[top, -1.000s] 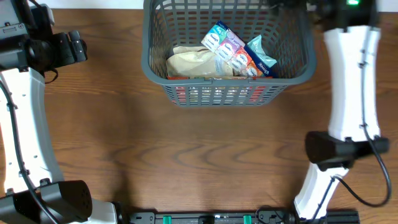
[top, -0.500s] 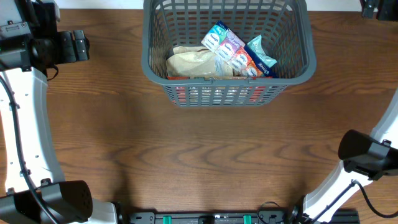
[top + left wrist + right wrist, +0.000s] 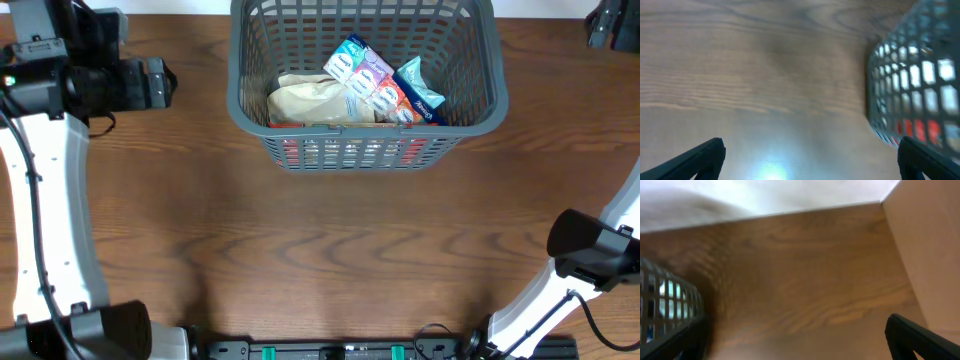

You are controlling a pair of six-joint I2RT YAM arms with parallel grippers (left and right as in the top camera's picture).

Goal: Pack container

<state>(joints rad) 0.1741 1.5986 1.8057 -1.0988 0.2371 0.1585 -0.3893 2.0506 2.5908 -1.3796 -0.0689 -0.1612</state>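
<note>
The dark grey lattice container (image 3: 240,95) stands at the back middle of the wooden table. It holds several snack packets: a beige bag (image 3: 305,100), colourful packets (image 3: 365,80) and a teal packet (image 3: 420,90). My left gripper (image 3: 160,85) is left of the container, open and empty over bare wood; its wrist view shows the container's side (image 3: 915,90) at the right. My right gripper (image 3: 600,25) is at the far right edge, open and empty; its wrist view (image 3: 800,340) shows the container's corner (image 3: 670,305) at the left.
A pale wall or panel (image 3: 930,245) rises at the table's right end in the right wrist view. The right arm's base (image 3: 590,250) is at the front right, the left arm's base (image 3: 95,330) at the front left.
My right arm has swung away from beside the container to the far right edge. My left gripper has moved right, closer to the container. The packets have not moved.
</note>
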